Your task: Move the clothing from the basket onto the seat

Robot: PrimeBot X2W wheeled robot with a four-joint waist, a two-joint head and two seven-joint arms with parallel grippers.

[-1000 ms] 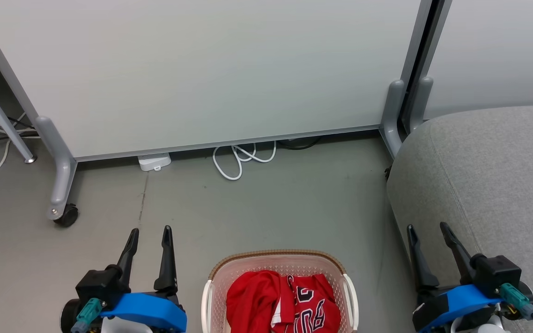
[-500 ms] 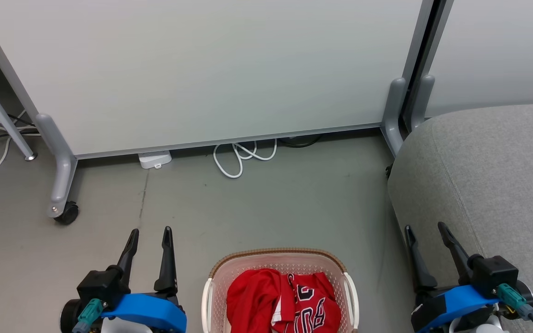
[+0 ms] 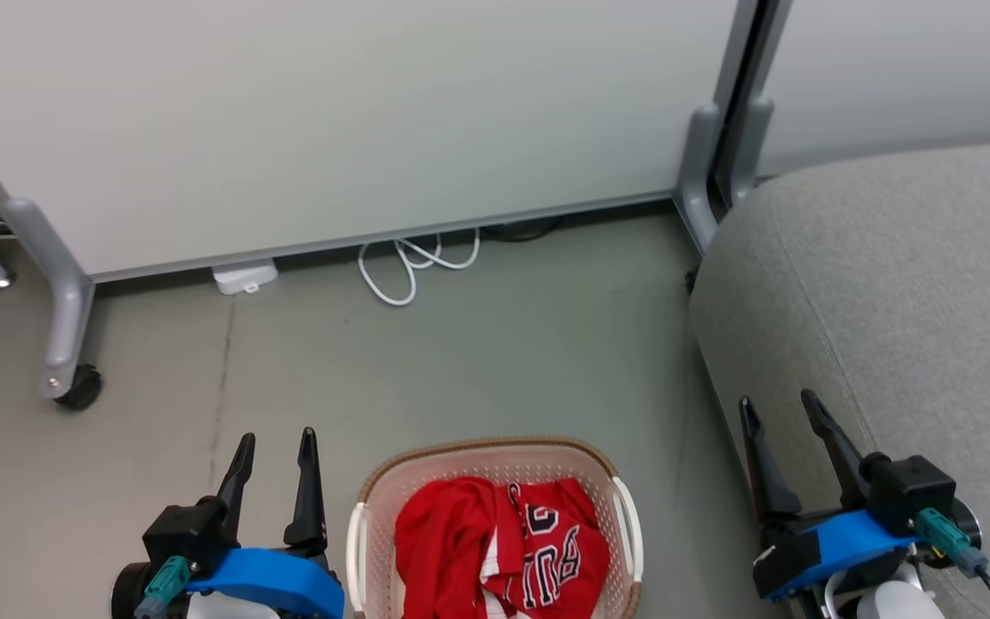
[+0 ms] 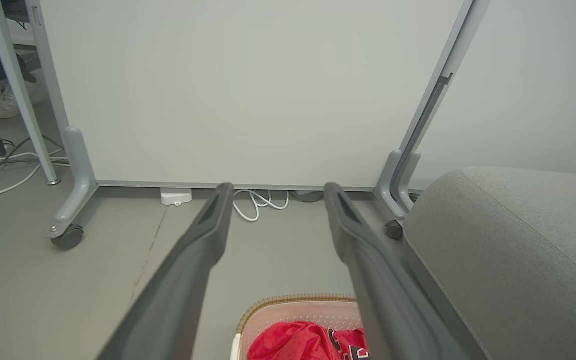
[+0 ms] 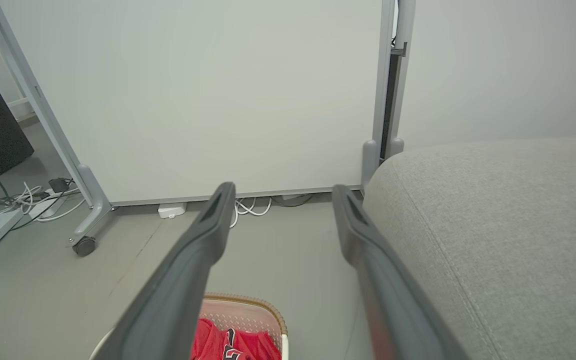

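The cream basket with a brown rim stands on the floor at the bottom centre of the head view. In it lies the red clothing: a plain shirt on the left and a lettered jersey on the right. The basket and clothing also show between the left wrist view's fingers, and the basket shows in the right wrist view. The grey seat rises at the right. My left gripper hangs open left of the basket. My right gripper stands open over the seat's left edge. Both are empty.
A white partition panel on grey wheeled feet stands across the back. A coiled white cable and a small white box lie at its base. More cables lie at the far left. Bare grey floor lies between panel and basket.
The whole head picture has shifted left and up as the camera moved. Both grippers stay open and empty, keeping their places beside the basket.
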